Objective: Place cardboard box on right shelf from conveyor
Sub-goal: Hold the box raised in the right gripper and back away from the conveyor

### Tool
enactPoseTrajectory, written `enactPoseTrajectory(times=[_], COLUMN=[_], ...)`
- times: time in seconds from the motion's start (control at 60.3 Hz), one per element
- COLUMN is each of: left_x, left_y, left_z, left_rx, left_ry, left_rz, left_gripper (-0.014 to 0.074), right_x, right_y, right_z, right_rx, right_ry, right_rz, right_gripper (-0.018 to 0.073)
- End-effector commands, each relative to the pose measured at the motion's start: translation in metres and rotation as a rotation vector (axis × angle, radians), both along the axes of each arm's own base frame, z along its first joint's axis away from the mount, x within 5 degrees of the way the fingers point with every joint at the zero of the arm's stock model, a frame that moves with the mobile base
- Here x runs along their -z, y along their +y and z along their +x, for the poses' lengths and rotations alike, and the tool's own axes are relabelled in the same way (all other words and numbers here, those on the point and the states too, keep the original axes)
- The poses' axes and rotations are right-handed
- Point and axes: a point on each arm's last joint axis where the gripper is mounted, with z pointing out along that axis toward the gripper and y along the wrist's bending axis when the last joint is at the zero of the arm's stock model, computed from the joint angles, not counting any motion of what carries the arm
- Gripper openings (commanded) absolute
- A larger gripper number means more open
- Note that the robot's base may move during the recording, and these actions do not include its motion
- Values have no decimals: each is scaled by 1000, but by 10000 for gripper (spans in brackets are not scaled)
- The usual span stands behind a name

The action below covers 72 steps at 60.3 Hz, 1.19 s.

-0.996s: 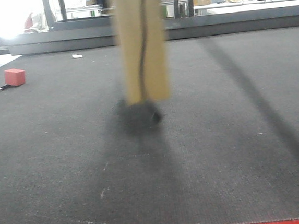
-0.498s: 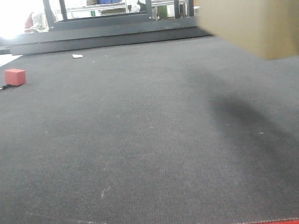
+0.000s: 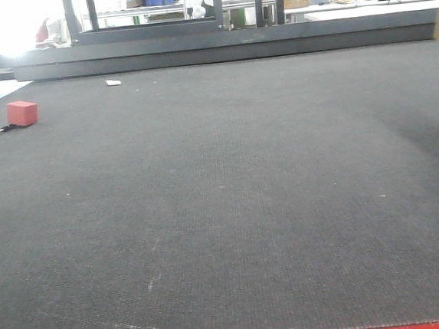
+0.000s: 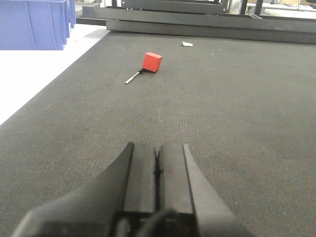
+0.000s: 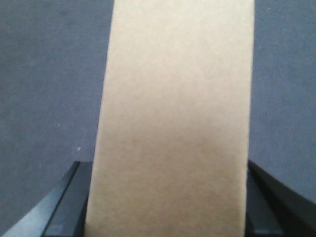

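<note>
Off to the far left stand blue bins (image 4: 34,24) beside the conveyor (image 3: 223,210). A small red block (image 3: 22,112) with a thin rod at its side lies on the belt near that edge. The left gripper (image 4: 157,165) hovers low over the ribbed belt, its jaws pressed together with nothing between them.

Over at the right, the cardboard box (image 5: 173,113) is up off the belt in the right gripper (image 5: 168,207). Its jaws stand wide apart, one dark finger showing at each lower side of the carton, closed against its two sides. From the front, only a tan sliver of the box shows at the right edge of view.

I'd judge the carton light and fairly stiff. Corrugated walls dent, though, so a squeeze on the flat faces near the middle looks safer than one at a corner or along the seam. Plain card can also slide if the hold is slack. The right shelf is nowhere in sight from here.
</note>
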Motion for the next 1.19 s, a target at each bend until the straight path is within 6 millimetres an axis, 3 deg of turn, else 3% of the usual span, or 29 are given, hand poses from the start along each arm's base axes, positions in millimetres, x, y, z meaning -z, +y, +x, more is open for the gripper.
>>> enactPoseTrajectory(times=[0.0, 0.382, 0.564, 1.178], left_x=[-6, -6, -6, -6], left_y=[1, 1, 1, 1], left_z=[-1, -1, -1, -1], left_rx=[-9, -9, -9, -9], left_ry=[-92, -92, -92, -92], left_rz=[-7, -7, -7, -7], left_gripper=[-116, -116, -116, -116], right_x=[-14, -31, -31, -30], right_y=[-5, -22, -28, -29], right_z=[-23, -136, -170, -177], right_rx=[-11, -17, -17, -17], right_ry=[-172, -556, -684, -707], right_rz=[11, 96, 117, 121], right_gripper=[277, 277, 277, 277])
